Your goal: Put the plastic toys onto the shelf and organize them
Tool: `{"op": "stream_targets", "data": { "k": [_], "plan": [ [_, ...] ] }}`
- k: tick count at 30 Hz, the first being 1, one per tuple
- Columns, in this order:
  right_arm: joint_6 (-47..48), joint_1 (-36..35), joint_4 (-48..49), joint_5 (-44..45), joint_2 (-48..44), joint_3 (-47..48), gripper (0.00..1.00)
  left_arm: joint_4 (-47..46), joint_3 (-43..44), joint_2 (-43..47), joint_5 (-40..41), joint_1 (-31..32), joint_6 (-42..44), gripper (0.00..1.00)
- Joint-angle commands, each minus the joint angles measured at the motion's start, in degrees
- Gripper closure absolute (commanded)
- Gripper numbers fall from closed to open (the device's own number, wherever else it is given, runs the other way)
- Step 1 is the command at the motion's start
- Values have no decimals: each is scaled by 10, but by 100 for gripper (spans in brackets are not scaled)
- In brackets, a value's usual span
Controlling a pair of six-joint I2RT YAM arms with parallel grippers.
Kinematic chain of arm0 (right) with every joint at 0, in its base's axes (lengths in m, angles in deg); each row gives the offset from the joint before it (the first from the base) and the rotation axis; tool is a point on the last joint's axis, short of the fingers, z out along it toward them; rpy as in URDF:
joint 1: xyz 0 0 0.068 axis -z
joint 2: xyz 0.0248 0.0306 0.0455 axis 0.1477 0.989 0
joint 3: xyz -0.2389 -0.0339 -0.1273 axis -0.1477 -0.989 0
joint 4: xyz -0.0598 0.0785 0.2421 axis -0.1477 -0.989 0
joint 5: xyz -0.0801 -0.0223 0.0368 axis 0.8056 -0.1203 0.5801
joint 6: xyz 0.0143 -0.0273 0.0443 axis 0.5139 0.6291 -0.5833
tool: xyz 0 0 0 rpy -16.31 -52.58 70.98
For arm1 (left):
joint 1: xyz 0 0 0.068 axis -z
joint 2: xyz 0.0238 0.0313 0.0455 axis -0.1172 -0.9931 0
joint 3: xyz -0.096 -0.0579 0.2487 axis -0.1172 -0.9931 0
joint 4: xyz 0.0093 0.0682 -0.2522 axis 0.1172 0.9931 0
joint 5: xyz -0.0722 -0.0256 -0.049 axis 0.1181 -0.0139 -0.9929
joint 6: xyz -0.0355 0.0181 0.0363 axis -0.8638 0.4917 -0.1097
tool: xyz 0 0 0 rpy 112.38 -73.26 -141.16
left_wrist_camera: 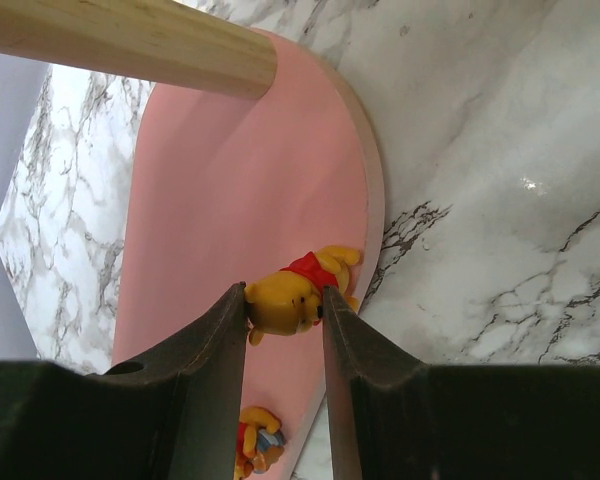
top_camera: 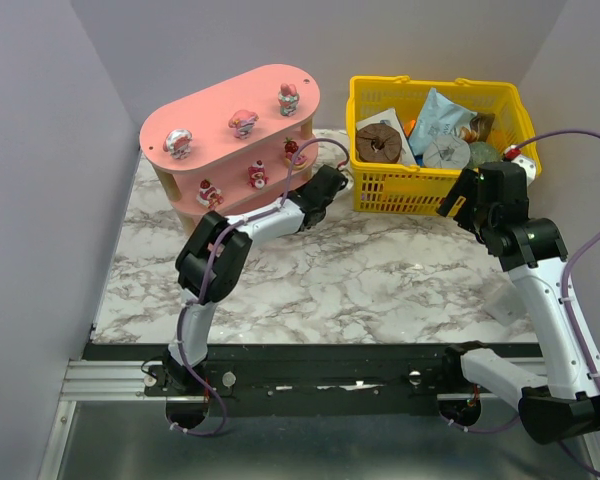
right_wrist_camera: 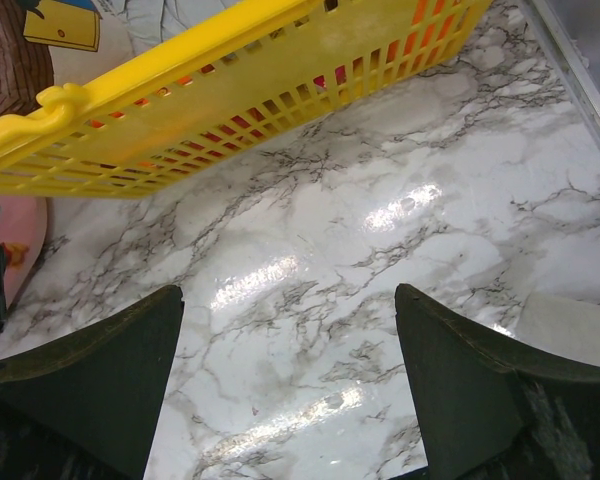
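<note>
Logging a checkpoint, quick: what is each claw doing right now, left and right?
Left claw: closed on a yellow bear toy, over a pink shelf board.
Right claw: open, holding nothing, above the marble table near the yellow basket.

We count | pink-red-white toys (top_camera: 244, 122): six, three on each of two boards | yellow bear toys (left_wrist_camera: 290, 298): two | we make eight toys in all | pink shelf (top_camera: 212, 112): one | yellow basket (top_camera: 435, 188): one | brown ring (top_camera: 378, 143) in it: one
</note>
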Motion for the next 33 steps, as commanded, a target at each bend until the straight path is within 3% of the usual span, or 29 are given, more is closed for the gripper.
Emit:
{"op": "stream_targets", "data": {
  "k": [1, 10, 22, 26, 33],
  "plan": [
    [-7, 3, 14, -8, 1, 9, 7, 9, 22, -21, 9, -7, 8, 89],
    [-8, 3, 17, -11, -1, 4, 7, 3, 31, -31, 28, -9, 19, 80],
    [-4, 3, 23, -29, 4, 4, 8, 9, 38, -25, 20, -9, 19, 54],
    [-3, 3, 27, -34, 2, 0, 9, 5, 44, -26, 28, -11, 24, 38],
    [-1, 3, 29, -39, 3, 0, 9, 3, 50, -20, 32, -12, 23, 31]
  ]
}}
